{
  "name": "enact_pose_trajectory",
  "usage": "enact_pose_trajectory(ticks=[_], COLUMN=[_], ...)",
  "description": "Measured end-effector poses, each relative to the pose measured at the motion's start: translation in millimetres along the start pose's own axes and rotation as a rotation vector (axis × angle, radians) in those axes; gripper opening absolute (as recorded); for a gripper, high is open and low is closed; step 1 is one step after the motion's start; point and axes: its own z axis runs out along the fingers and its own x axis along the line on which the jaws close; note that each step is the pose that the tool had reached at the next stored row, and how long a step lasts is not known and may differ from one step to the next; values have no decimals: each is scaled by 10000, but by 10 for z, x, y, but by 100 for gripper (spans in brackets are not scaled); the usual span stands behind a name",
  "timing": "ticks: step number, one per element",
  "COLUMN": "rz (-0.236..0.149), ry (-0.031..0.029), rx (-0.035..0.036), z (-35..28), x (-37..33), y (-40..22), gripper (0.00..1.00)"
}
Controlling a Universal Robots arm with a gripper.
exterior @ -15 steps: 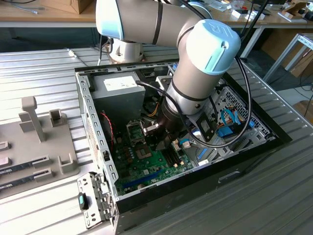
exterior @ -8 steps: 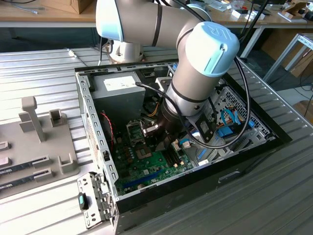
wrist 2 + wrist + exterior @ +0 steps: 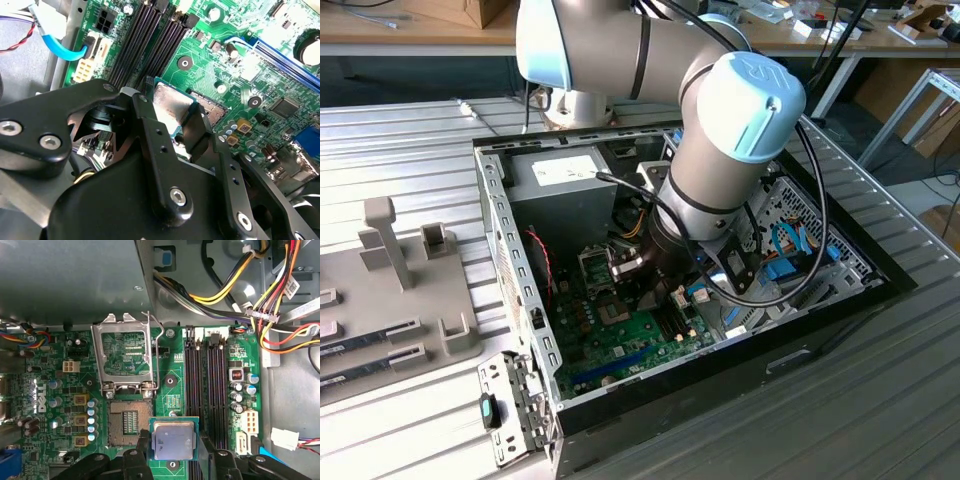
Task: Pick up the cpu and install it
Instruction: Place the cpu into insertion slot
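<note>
While the arm stands bent down into the open computer case, I see the gripper closed on the cpu. One black finger presses each of two opposite edges, so the jaws stand only as wide as the chip itself. In both wrist views the cpu shows its dull silver lid toward the camera, with a thin green rim around it, and it looks level in the grip.

It hangs over the green motherboard, between the socket and the black memory slots. One edge just overlaps the socket's side as I look down on it. The socket's field of contacts lies uncovered. Its silver load frame is swung up and open, with the wire lever raised beside it. So the chip is picked up but not seated. Whether its underside touches anything I cannot tell, though it appears to ride clear of the board.

Beyond the load frame sits the grey power supply, and a bundle of yellow, orange and black cables runs past the end of the memory slots. In the exterior view the motherboard covers the near floor of the case and the power supply sits at the far end. A grey fixture tray lies on the ribbed table, well off to the exterior view's left of the case.
</note>
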Motion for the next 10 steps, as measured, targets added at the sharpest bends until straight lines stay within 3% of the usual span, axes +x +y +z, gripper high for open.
enact_pose_trajectory(ticks=[10], rz=[0], ry=[0], rx=[1], z=[65], x=[-3], y=[-3], gripper=[47])
